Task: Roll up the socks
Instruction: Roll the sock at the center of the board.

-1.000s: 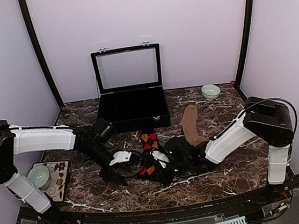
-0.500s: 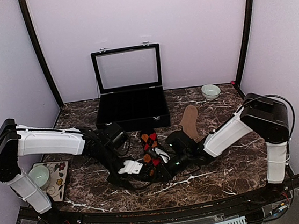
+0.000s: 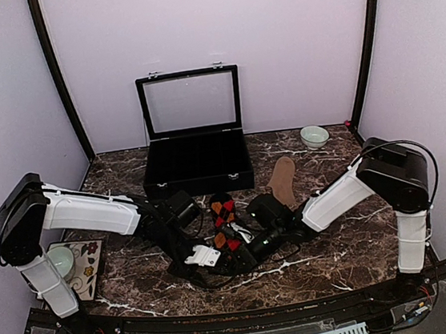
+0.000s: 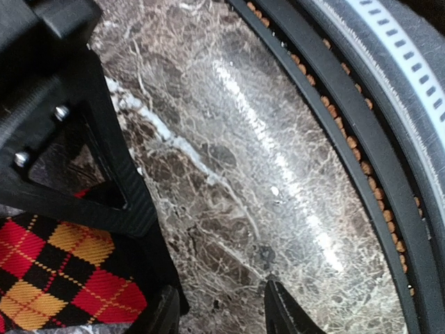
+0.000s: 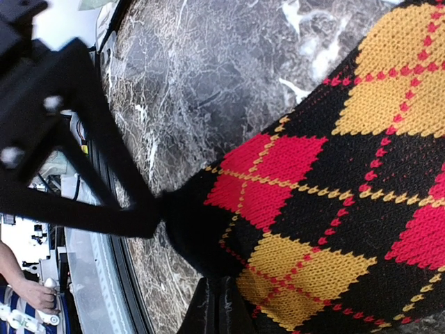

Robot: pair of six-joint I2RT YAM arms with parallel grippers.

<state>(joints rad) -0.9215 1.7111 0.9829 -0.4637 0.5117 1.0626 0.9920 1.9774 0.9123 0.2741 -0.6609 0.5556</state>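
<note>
Jaws of right gripper clamp argyle sock edge; only left wrist view reveals left gripper jaws apart, sock at nine o'clock.

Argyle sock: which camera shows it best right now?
Right wrist: the argyle sock fills much of the frame, with the knit and diamonds sharp. Top external gives its position, but only a few diamonds show. Left wrist catches just one corner, at the bottom left.
</note>
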